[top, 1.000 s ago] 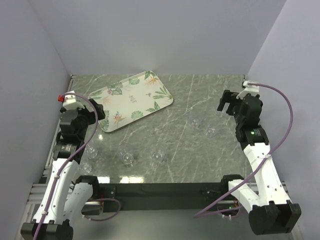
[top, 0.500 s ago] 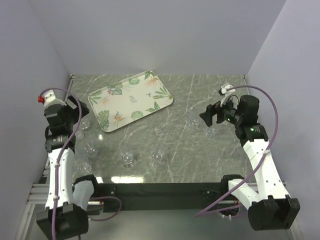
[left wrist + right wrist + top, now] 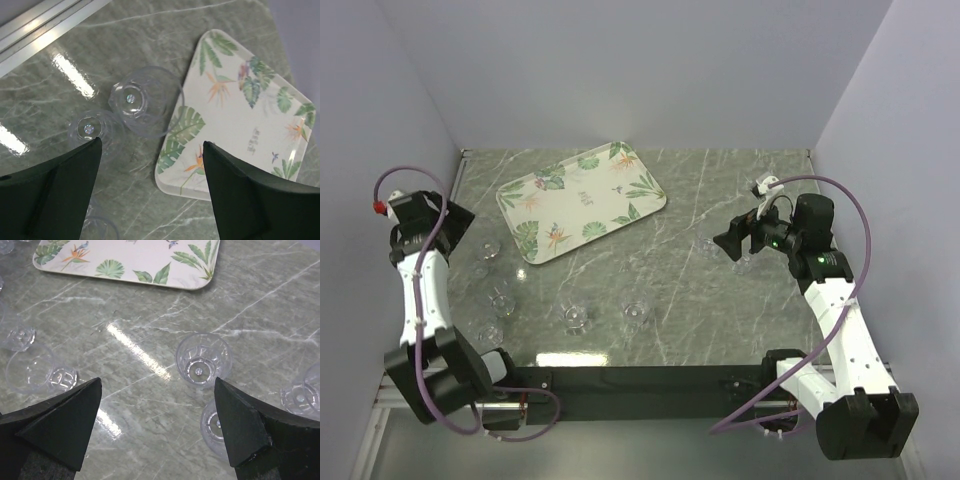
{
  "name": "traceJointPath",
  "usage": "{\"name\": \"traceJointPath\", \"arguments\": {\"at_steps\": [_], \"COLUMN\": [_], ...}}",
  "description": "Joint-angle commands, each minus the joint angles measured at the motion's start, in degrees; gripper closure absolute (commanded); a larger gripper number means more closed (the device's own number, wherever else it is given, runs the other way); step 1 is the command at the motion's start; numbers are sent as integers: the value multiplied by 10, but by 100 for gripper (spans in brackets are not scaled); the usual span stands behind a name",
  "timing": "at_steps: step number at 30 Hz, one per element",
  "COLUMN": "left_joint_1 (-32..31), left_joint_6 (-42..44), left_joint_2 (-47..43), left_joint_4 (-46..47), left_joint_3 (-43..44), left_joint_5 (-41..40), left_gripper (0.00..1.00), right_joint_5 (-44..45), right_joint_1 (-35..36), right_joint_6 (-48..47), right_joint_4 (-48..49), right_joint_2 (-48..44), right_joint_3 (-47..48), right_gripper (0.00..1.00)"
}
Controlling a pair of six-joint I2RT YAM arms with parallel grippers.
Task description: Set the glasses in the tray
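Note:
The leaf-printed tray (image 3: pixel 582 197) lies at the back left of the table, with nothing in it. Several clear glasses stand on the table: four on the left (image 3: pixel 485 250), two in the near middle (image 3: pixel 575 316) and three on the right (image 3: pixel 708 245). My left gripper (image 3: pixel 458 226) hangs open above the left glasses. In the left wrist view one glass (image 3: pixel 145 102) and a smaller-looking one (image 3: pixel 90 129) sit ahead of the open left gripper (image 3: pixel 151 146), beside the tray (image 3: pixel 245 130). My right gripper (image 3: pixel 730 241) is open over the right glasses, with one glass (image 3: pixel 204 360) ahead of the right gripper (image 3: pixel 157 385) and another (image 3: pixel 217 427) by the right finger.
Grey marble table with pale walls on three sides. A black rail (image 3: pixel 640 380) runs along the near edge between the arm bases. The right wrist view also shows more glasses at the left (image 3: pixel 30 367) and at the right edge (image 3: pixel 300 395), and the tray (image 3: pixel 125 250) at the top.
My left arm has swung out to the left wall, its gripper now looking down on the left glasses. My right gripper has moved left and down over the right glasses.

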Motion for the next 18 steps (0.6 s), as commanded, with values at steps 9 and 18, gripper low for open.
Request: {"name": "traceJointPath", "arguments": {"at_steps": [9,18], "left_joint_1": [5,6], "left_joint_6": [-11,2], "left_joint_2": [140,215], "left_joint_4": [-26,-18], "left_joint_3": [71,92], "left_joint_5": [-31,-48], "left_gripper": [26,42], "right_joint_5": [4,6], "right_joint_1": [-4,-4], "right_joint_6": [-6,-4], "right_joint_4": [0,-3], "right_joint_2": [3,14], "right_joint_3": [10,12], "right_gripper": [1,2]}}
